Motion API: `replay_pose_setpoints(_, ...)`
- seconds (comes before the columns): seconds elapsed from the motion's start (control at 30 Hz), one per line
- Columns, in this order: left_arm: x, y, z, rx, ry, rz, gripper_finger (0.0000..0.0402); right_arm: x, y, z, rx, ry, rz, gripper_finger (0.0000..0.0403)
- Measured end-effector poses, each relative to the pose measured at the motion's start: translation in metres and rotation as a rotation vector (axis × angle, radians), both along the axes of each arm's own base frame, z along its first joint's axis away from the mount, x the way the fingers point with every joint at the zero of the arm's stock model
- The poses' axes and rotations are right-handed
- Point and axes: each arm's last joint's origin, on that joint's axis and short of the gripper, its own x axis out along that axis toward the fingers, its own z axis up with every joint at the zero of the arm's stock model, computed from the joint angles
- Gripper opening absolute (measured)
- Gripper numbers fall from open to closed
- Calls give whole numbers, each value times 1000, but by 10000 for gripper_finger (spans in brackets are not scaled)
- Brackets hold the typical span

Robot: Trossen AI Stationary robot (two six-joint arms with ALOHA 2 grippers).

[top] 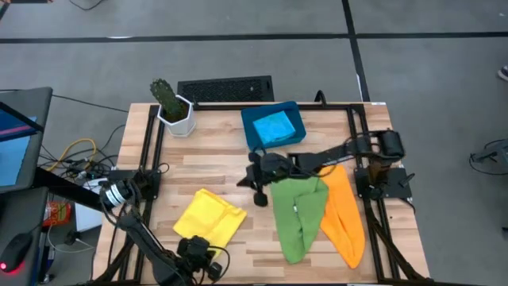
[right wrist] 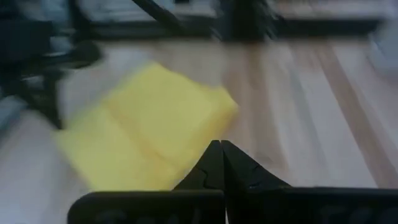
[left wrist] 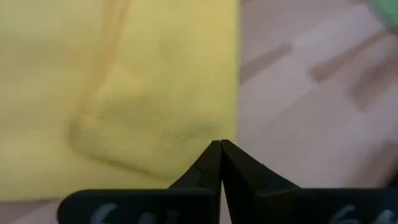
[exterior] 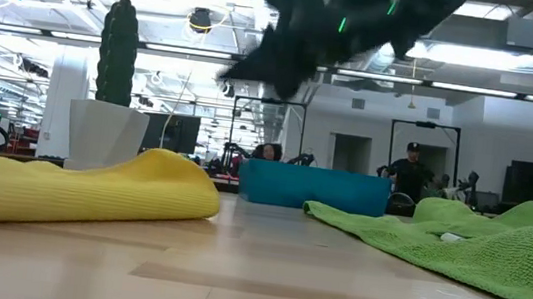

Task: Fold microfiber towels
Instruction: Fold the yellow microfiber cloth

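Here the yellow towel (top: 209, 218) lies folded and a bit rumpled on the left half of the wooden table (top: 214, 163), near the front edge. The left gripper (top: 205, 256) sits just at that towel's front edge, low over the table; in the left wrist view its fingers (left wrist: 211, 165) are pressed tight together with nothing between them, the tips over the towel's (left wrist: 118, 93) corner.

The right arm reaches from the right side across to the table's middle. The right gripper (top: 259, 195) hangs above bare wood, just left of the green towel (top: 298, 214); in its wrist view the fingers (right wrist: 214, 163) are closed on each other and hold nothing, pointing toward the yellow towel (right wrist: 146, 127) farther off.

The green towel lies loose and stretched out toward the front edge, right of centre. The orange towel (top: 346, 214) lies beside it on the right, touching it and partly under its edge near the top. The blue towel (top: 275, 127) rests folded inside the blue tray (top: 251, 135) at the back of the table, behind the right gripper.

A potted cactus (top: 170, 103) stands at the back left corner. In the low view the yellow towel (exterior: 71, 188) bulks at left, the tray (exterior: 312, 187) sits mid-distance, the green towel (exterior: 477, 249) spreads at right, and a person (exterior: 410, 171) stands far behind in the room
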Motion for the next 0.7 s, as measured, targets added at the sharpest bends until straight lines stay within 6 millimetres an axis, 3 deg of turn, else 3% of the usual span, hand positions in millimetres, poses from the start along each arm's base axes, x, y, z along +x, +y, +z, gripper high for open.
replay_pose_setpoints(0.13, -1, 11, 50, 3, -36, -35, 0, -10, 28, 28, -26, -87, 85, 20)
replay_pose_setpoints(0.3, -19, 27, 90, -4, -16, -29, 0, -15, 53, 27, -1, -66, 138, 34)
replay_pose_setpoints(0.4, -32, 26, 87, -6, -7, 39, 0, -14, 64, 13, 27, -18, 152, 38)
replay_pose_setpoints(0.5, -39, 19, 72, -50, 45, 77, 13, -14, 73, 3, 49, 22, 158, 39)
replay_pose_setpoints(0.7, -29, 9, 29, -69, 65, 44, 86, -16, 82, 2, 60, 26, 166, 51)
